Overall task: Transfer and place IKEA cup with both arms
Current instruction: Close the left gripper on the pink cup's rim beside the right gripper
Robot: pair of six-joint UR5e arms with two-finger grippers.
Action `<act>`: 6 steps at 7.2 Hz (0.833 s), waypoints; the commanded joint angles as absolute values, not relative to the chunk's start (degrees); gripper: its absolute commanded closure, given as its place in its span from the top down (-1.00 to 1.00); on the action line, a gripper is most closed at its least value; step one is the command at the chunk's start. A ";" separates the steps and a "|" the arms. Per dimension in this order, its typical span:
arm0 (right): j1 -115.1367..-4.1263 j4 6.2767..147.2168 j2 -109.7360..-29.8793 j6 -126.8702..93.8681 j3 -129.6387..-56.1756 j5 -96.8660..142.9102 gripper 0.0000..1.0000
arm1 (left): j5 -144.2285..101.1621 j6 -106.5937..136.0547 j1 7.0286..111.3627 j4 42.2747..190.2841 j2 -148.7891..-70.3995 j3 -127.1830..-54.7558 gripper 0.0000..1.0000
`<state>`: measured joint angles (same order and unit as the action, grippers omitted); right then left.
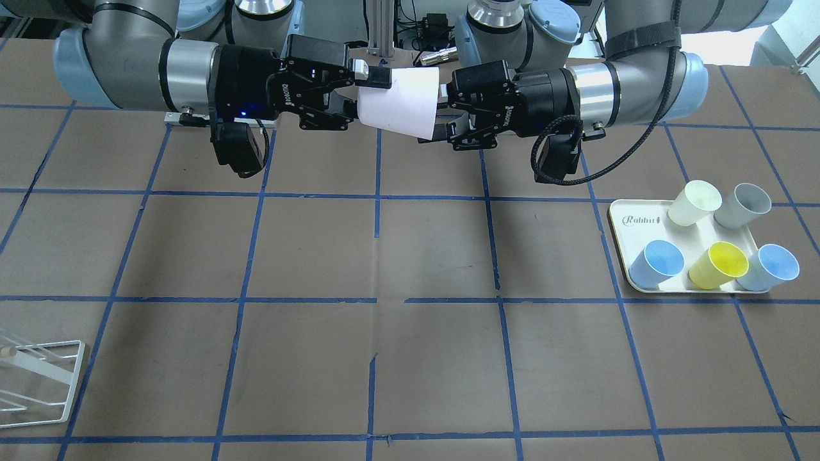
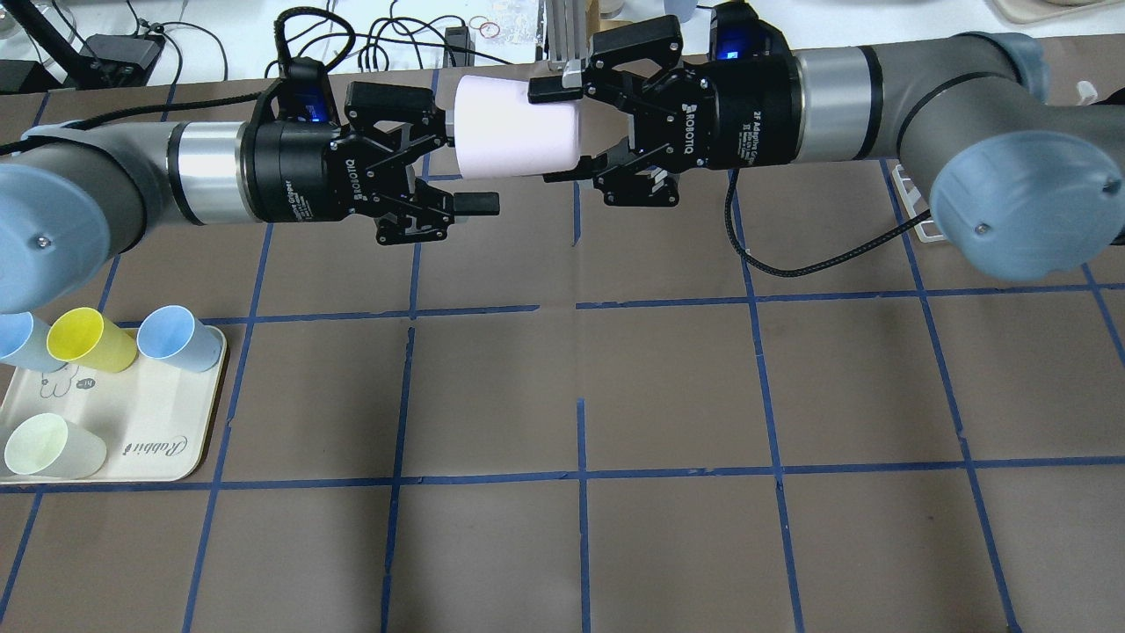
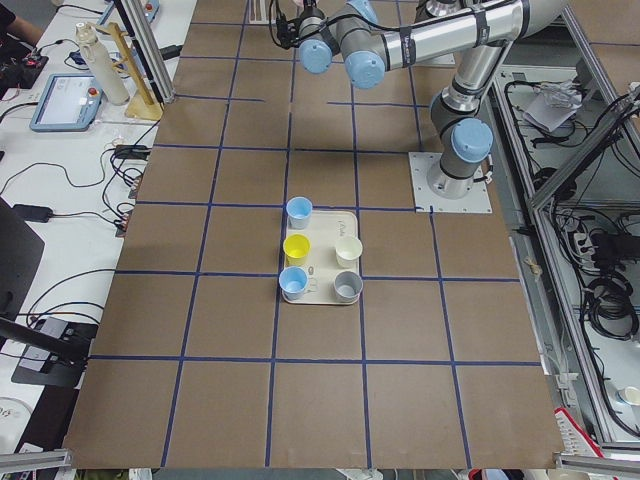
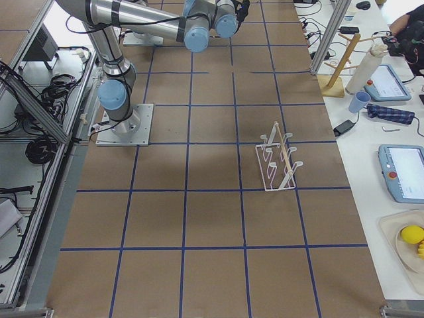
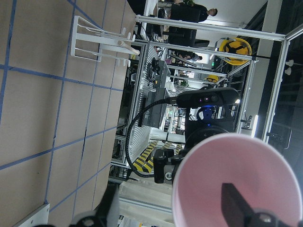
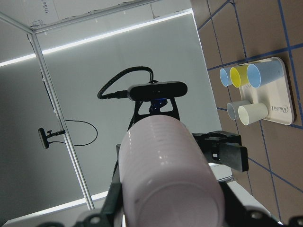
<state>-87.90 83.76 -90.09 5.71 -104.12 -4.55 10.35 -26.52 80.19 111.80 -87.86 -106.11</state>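
1. My right gripper [image 2: 562, 132] is closed on the IKEA cup [image 2: 514, 132]. Its two fingers press the narrow bottom end from both sides.
2. My left gripper [image 2: 461, 165] is open wide. In the overhead view one finger sits clear below the cup. The other is tucked by the rim, and I cannot tell if it touches.
3. The cup is up in the air at the top middle of the overhead view. It hangs between the two grippers, above the table [image 2: 668, 387].
4. The cup lies on its side, and its long line runs left to right across the frame. The wide mouth faces the left gripper and the base faces the right one. My left wrist camera looks right into the pink mouth.
5. Both arms reach in flat from the two sides of the frame, with the grippers nose to nose.
6. I think the left gripper should go next. It should close its fingers on the cup's rim, to take the cup.
7. The tray [image 2: 149, 444] of other cups sits in the lower left, well apart from all this.
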 commanded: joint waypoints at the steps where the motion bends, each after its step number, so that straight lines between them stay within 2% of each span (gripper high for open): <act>1: -87.89 83.76 -90.09 5.10 -104.06 -3.26 -1.00 | 10.28 -27.94 79.98 111.80 -87.71 -106.26 -0.05; 2: -87.98 83.76 -90.09 5.10 -104.15 -3.25 -1.00 | 10.28 -28.12 79.98 111.80 -87.37 -106.17 -0.14; 4: -87.89 83.67 -90.09 5.10 -104.15 -3.25 -1.00 | 10.20 -28.13 79.98 111.80 -87.10 -106.17 -0.14; 5: -87.98 83.67 -90.09 5.10 -104.15 -3.25 -1.00 | 10.11 -28.13 79.98 111.80 -87.10 -106.08 -0.30; 6: -87.98 83.67 -90.09 5.01 -104.15 -2.99 -1.00 | 10.19 -28.21 79.98 111.80 -87.10 -106.08 -0.75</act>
<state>-87.95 83.68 -90.09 5.08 -104.15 -3.20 10.16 -28.14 79.98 111.80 -87.13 -106.11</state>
